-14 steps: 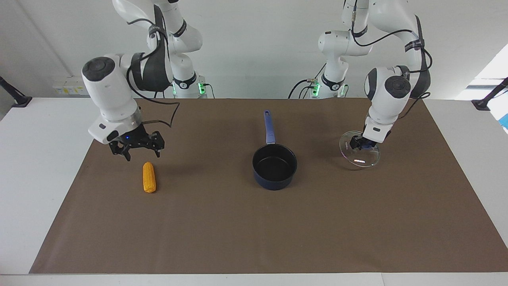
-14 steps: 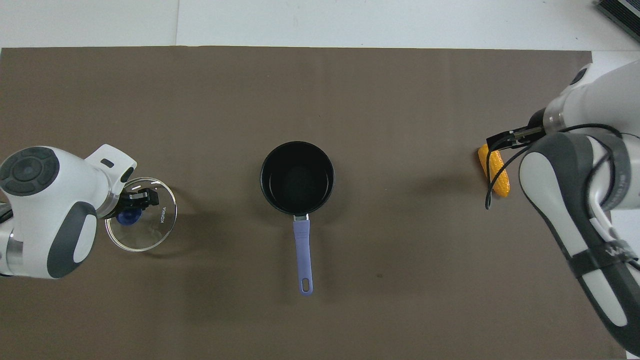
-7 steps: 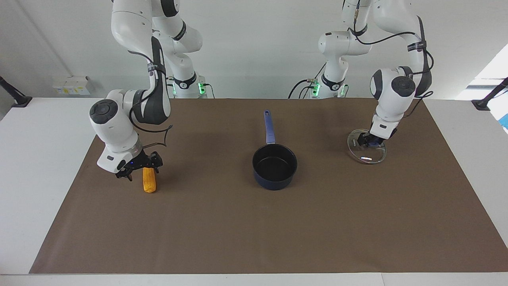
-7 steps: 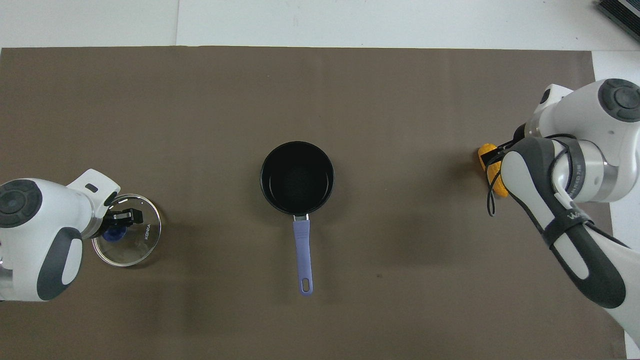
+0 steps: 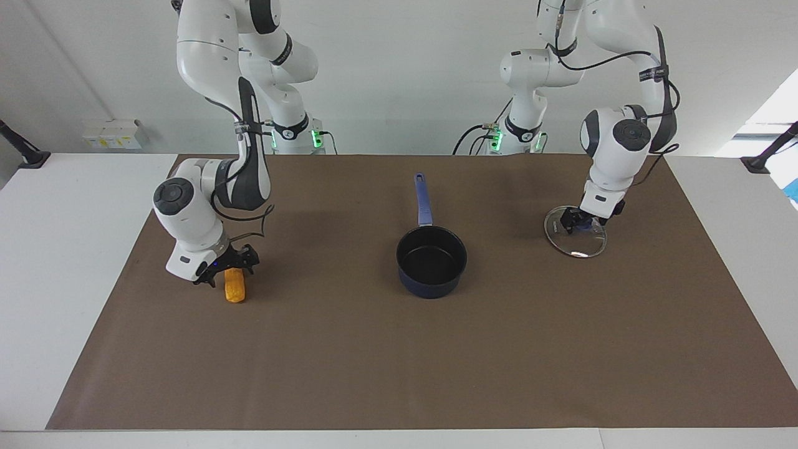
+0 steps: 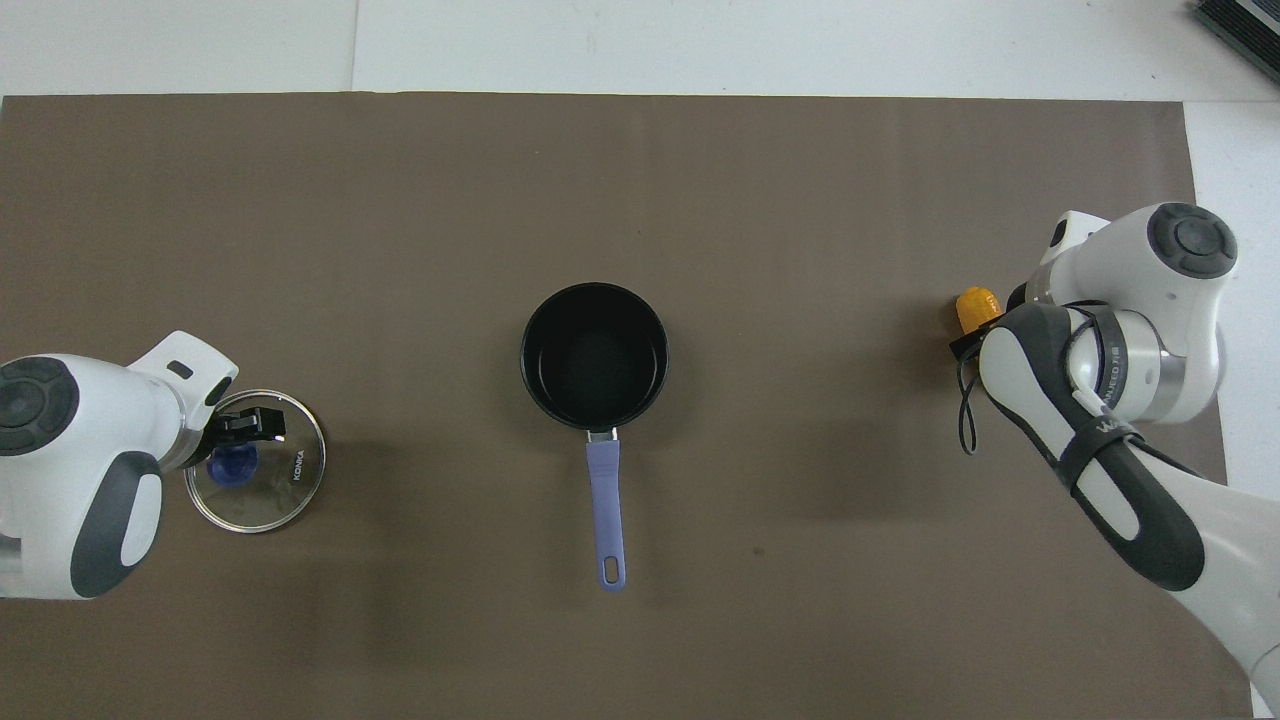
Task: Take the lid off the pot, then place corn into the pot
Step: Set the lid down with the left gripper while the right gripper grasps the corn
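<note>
The dark blue pot (image 5: 431,260) stands open in the middle of the brown mat, its long handle (image 5: 424,199) pointing toward the robots; it also shows in the overhead view (image 6: 594,355). The glass lid (image 5: 583,246) (image 6: 270,490) lies flat on the mat toward the left arm's end. My left gripper (image 5: 576,222) is open over its blue knob (image 6: 232,466). The corn (image 5: 235,288) lies on the mat toward the right arm's end. My right gripper (image 5: 227,269) is low and open, its fingers on either side of the corn's nearer end. From overhead only the corn's tip (image 6: 977,305) shows past the arm.
The brown mat (image 5: 399,349) covers most of the white table (image 5: 62,249). The right arm's elbow and cable (image 6: 1090,440) hang over the mat's edge beside the corn.
My right gripper came down from above the mat onto the corn. My left gripper lowered the tilted lid until it lies flat on the mat.
</note>
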`<act>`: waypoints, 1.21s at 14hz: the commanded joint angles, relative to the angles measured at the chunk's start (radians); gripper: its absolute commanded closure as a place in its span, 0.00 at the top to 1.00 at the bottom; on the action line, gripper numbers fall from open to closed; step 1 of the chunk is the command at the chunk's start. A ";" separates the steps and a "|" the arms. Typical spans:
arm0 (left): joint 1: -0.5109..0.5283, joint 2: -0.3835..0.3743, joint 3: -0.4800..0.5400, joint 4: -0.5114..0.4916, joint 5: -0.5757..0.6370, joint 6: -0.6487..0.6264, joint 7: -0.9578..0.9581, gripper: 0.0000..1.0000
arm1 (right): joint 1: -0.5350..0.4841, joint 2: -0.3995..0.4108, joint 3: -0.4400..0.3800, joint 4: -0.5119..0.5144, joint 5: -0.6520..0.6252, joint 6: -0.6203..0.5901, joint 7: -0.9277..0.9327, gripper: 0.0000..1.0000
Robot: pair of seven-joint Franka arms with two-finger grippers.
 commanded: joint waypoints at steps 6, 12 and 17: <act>-0.001 0.007 -0.012 0.212 -0.095 -0.080 0.133 1.00 | 0.006 0.000 0.009 -0.001 0.067 0.012 0.067 0.00; 0.007 0.042 -0.010 0.496 -0.244 -0.383 0.294 1.00 | 0.024 -0.046 0.010 0.042 0.075 -0.057 0.136 0.00; 0.004 0.076 -0.010 0.654 -0.246 -0.583 0.339 1.00 | 0.056 -0.101 0.033 0.165 0.069 -0.236 0.273 0.00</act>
